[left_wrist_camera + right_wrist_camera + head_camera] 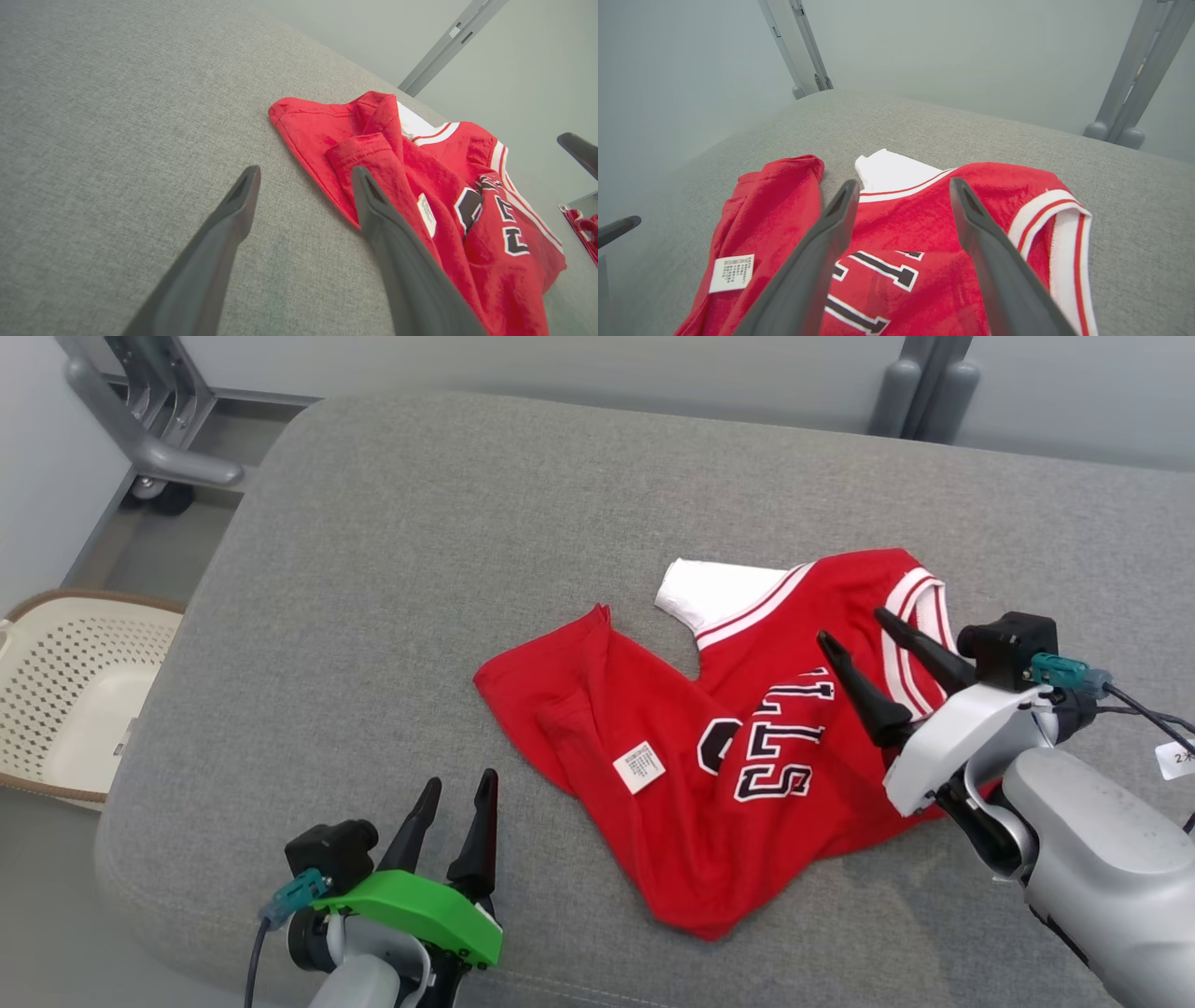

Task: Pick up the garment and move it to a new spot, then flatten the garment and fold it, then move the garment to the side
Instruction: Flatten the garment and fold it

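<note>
one red jersey (653,709) lies crumpled on the grey cushion (420,569), right of its middle and nearer the front edge than the back. its long axis seems to run slantwise, from the striped collar (920,607) toward the right edge down to a bunched end near the front edge. a folded flap carrying a white label (639,767) spreads toward the left.

the right jaws are the farther pair. they hang directly over the chest lettering, just short of the collar, with fingers (854,686) pointing toward the back edge. they stand wide open and hold nothing; whether the tips brush the cloth i cannot tell.

the left jaws sit over bare cushion by the front edge, just beside the flap's left border but apart from it. they too are wide open and empty.

flattening would, i judge, want each pair on its own side: the right at the collar end, the left at the flap.
</note>
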### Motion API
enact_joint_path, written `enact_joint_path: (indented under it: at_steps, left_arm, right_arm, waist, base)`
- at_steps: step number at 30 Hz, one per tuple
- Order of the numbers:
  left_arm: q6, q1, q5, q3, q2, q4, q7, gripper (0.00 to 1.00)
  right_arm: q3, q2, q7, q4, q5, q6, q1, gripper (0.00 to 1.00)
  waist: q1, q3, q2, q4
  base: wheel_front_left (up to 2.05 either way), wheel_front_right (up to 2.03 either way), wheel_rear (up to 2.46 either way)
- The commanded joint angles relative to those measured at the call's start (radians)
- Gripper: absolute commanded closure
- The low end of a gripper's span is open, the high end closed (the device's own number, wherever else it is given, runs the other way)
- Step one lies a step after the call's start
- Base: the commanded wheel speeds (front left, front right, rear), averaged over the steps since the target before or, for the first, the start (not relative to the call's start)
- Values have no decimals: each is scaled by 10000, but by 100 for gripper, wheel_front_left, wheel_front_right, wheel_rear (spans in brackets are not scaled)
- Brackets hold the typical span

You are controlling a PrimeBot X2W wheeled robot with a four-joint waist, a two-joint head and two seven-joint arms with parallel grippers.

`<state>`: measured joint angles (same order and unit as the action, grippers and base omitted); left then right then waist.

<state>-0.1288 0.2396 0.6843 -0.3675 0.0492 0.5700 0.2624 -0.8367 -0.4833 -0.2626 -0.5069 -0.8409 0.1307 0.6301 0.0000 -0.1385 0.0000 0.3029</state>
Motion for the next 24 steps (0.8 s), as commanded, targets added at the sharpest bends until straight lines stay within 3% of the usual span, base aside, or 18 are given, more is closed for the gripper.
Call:
enact_joint_path:
  at_steps: [1, 6, 14, 19, 24]
  left_arm:
    - [-21, 174, -24, -50, 30, -80, 31, 0]
    - [-21, 336, 99, -269, 24, -225, 31, 0]
    - [-21, 493, 417, -530, 22, -368, 31, 0]
    - [-21, 551, 537, -713, 22, -452, 31, 0]
    - [-21, 612, 601, -753, 23, -502, 31, 0]
  right_arm:
    - [527, 238, -23, -333, 394, -1, -114, 0]
    - [2041, 558, -25, -1481, 1710, -3, 360, 0]
    - [3187, 525, -26, -3307, 3070, -3, 1446, 0]
    - [3176, 506, 13, -4568, 3597, -3, 2102, 0]
    - [2707, 606, 751, -5565, 3694, -3, 2593, 0]
  waist:
    - [0, -251, 0, 234]
    - [0, -745, 0, 699]
    - [0, -1592, 0, 1442]
    - [0, -1894, 0, 1707]
    - [0, -2049, 0, 1820]
  base:
    - [0, 0, 0]
    - [0, 0, 0]
    - [0, 0, 0]
    - [0, 0, 0]
    - [0, 0, 0]
